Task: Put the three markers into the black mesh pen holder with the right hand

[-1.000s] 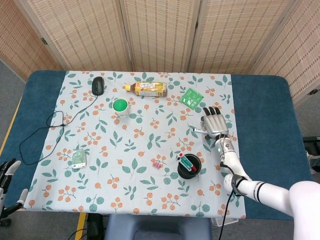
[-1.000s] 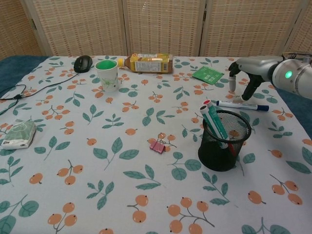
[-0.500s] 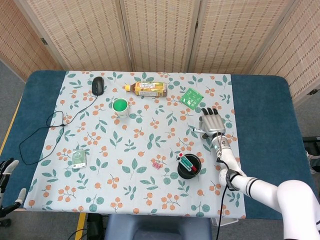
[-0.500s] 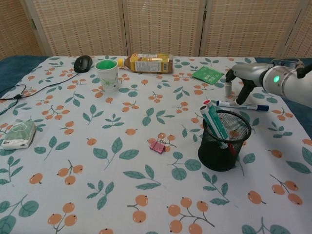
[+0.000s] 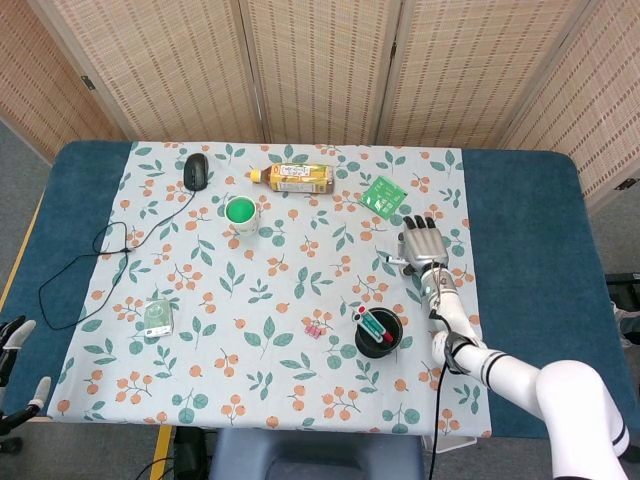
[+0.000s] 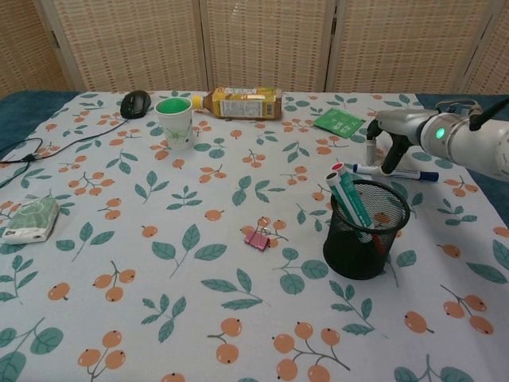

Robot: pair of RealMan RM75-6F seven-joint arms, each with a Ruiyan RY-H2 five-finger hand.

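Since the marker is light, stiff and slick, pinch mid-barrel; right hand fingers hang spread over it, holding nothing.

3 markers, 1 holder, 1 bottle.

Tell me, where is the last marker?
In the chest view, the marker lies on the table's right side, behind the holder, under the right robot hand.

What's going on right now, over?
Right hand open, fingers down over the last marker, not gripping yet. Left hand idle at table edge. Two markers already in the mesh holder. Path clear.
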